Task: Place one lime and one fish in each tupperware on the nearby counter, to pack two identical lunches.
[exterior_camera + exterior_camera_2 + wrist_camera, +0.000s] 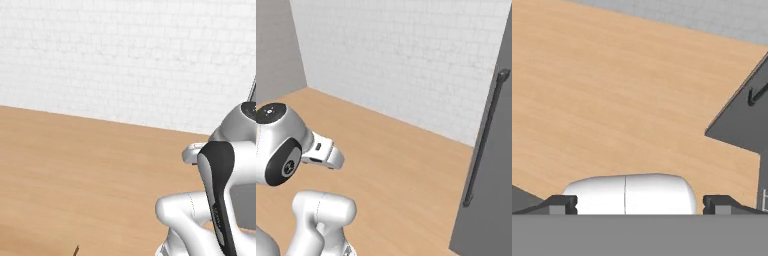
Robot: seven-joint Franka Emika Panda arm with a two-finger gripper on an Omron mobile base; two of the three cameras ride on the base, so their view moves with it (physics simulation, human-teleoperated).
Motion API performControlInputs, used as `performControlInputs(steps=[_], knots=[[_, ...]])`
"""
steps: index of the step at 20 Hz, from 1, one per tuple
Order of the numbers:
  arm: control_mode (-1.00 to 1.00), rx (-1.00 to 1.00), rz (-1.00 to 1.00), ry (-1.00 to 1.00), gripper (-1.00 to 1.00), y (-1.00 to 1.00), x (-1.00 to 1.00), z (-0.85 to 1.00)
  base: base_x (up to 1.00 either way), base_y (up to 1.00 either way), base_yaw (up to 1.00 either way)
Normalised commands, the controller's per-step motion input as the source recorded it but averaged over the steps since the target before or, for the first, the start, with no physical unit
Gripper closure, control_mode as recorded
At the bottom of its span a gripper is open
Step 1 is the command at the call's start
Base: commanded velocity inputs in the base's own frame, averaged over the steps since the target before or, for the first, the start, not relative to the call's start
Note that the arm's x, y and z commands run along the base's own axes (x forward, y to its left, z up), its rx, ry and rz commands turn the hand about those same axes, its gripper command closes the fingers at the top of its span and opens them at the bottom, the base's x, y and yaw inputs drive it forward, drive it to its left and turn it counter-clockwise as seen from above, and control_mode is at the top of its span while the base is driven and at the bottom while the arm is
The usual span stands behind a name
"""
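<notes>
— What do we see close in?
— Our gripper (640, 202) with jaws spread wide, holding nothing, over the bare wooden floor (612, 100).
— And farther?
— A grey cabinet (491, 165) at right, then the white tile wall (406, 55).

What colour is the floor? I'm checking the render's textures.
Light tan wood grain; the floor shows best in the hand view.
</notes>
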Motion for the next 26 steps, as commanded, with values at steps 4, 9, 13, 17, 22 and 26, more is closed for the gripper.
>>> performControlInputs(steps=[4, 9, 13, 17, 22, 26], knots=[[1.00, 0.00, 0.00, 0.00, -1.00, 0.00, 0.00, 0.00, 1.00, 0.38, -0.02], [1.00, 0.00, 0.00, 0.00, -1.00, 0.00, 0.00, 0.00, 1.00, 0.25, -0.09], [1.00, 0.00, 0.00, 0.00, -1.00, 0.00, 0.00, 0.00, 1.00, 0.30, -0.13], [1.00, 0.00, 0.00, 0.00, -1.00, 0.00, 0.00, 0.00, 1.00, 0.16, -0.22], [1.00, 0.00, 0.00, 0.00, -1.00, 0.00, 0.00, 0.00, 1.00, 0.20, -0.49], [1.00, 0.00, 0.00, 0.00, -1.00, 0.00, 0.00, 0.00, 0.75, 0.30, -0.76]])
